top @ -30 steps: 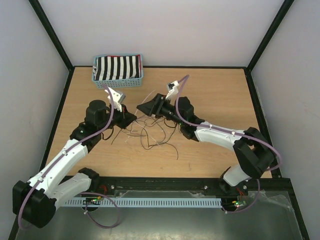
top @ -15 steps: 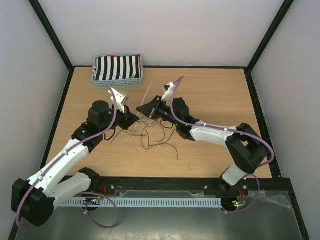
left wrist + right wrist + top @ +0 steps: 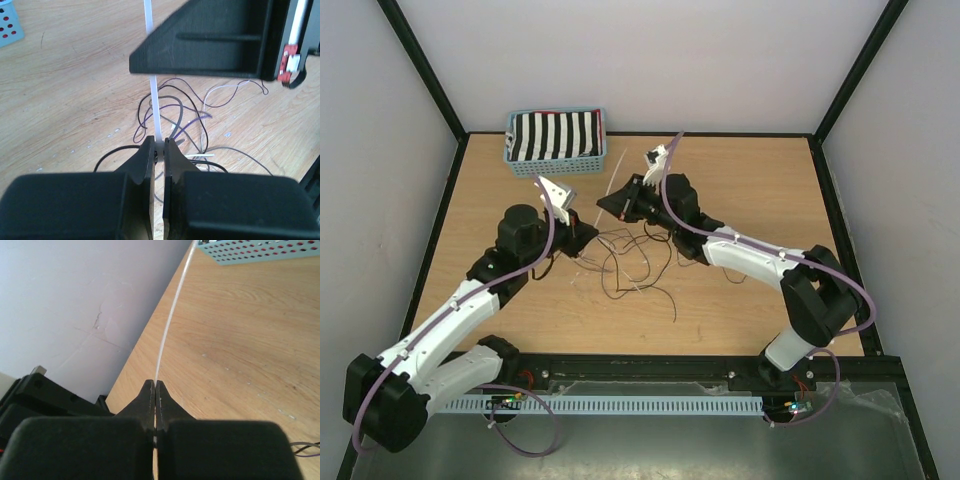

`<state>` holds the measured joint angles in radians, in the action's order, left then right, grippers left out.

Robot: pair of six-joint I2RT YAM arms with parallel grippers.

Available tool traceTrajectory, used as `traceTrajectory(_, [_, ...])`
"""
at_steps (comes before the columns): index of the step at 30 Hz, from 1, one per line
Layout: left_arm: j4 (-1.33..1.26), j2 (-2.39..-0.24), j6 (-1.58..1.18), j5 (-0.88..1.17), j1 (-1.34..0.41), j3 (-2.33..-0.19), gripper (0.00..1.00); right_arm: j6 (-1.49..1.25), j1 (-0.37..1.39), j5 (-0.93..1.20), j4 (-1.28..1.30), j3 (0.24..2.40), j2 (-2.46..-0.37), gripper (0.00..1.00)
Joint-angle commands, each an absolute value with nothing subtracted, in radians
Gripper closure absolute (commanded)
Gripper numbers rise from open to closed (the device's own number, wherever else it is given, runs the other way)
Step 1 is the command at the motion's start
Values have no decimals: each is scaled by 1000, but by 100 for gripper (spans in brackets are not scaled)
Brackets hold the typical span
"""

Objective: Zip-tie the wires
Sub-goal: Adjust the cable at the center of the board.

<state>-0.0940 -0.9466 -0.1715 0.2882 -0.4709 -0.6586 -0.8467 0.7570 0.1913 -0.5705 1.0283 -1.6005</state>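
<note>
left fingers (image 3: 144, 167) and right fingers (image 3: 147, 405) pinch one zip tie (image 3: 154, 102) above wires (image 3: 623, 262).

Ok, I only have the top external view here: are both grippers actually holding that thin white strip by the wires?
Observer: Left wrist view shows the left gripper shut on the zip tie, right at its fingertips.
Operator: And the right one?
Observer: Right wrist view shows the right gripper shut on it too; the free end arcs toward the blue basket.
Operator: Is it looped round the wires?
Observer: Cannot tell; in the left wrist view the wires lie spread on the table behind the strip.
</note>
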Motion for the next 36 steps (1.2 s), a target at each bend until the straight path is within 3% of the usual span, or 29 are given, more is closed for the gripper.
traceTrajectory(1, [-72,-945,-189,302,-482,-625,100,-763,710,126,-531,1104,-1548,100])
traceTrajectory(10, [-80,-945,-205,294,-492,-598,100,-723,678,133,-502,1150,-1551,100])
traceTrajectory(16, [-81,-945,-194,262,-492,-615,99,-774,680,292,-509,1133,-1555,100])
traceTrajectory(30, [-87,-988,-167,233,-492,-713,56,-795,699,378,-475,1098,-1502,100])
traceTrajectory(36, [-117,-989,-176,275,-491,-725,49,-792,703,372,-466,1102,-1503,100])
